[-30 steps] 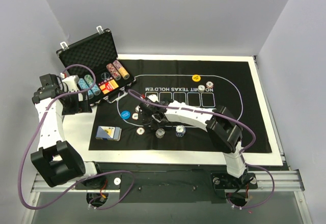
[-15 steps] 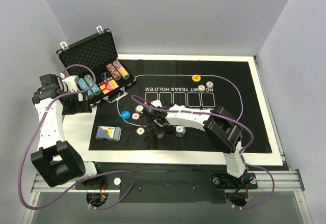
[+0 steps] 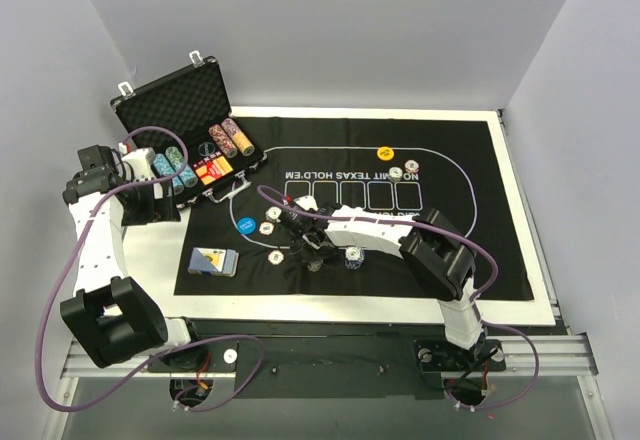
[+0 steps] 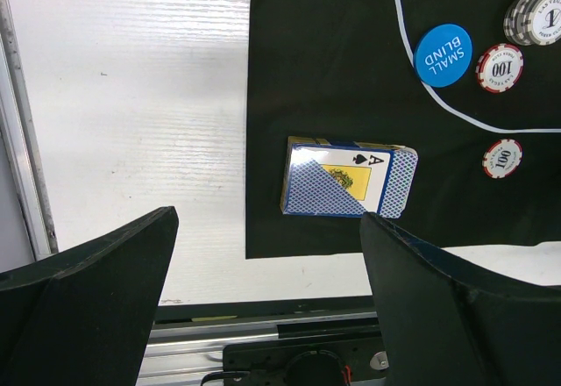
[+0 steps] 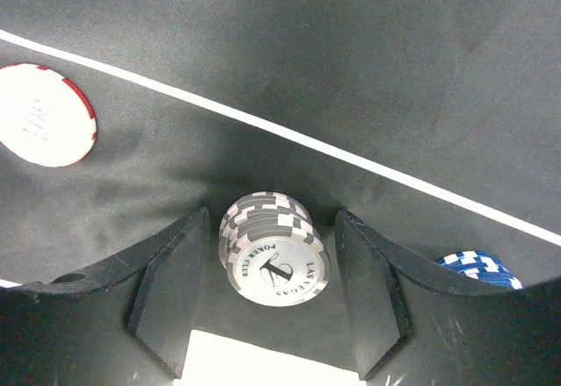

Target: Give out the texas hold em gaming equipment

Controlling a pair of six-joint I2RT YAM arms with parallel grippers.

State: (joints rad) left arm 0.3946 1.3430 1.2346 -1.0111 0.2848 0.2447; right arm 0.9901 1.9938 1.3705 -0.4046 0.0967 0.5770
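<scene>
Step in hand: picking up a chip stack from the mat [image 5: 394, 70], judged to be for moving to another place on the printed oval.
Task thing: the grey-and-white chip stack [image 5: 274, 259] stands on the mat just outside the white line, near the middle of the table's [image 4: 131, 96] near edge.
Right gripper [image 5: 272, 228]: low over the mat, jaws spread on either side of the stack, with a narrow gap on each side and no pinch yet.
Left gripper [image 4: 270, 228]: jaws spread wide and holding nothing, above the card deck [image 4: 349, 177] near the mat's near left corner.
Neighbours: a blue chip stack [image 5: 473, 268] lies just beside the right jaw, and a red-edged chip [image 5: 44, 114] lies apart to the other side.
Next move calls for: bringing both jaws squarely against the stack's sides, low enough to catch the bottom chips. It should then lift straight up, so that no chip slips out and the blue chip stack is not knocked.
</scene>
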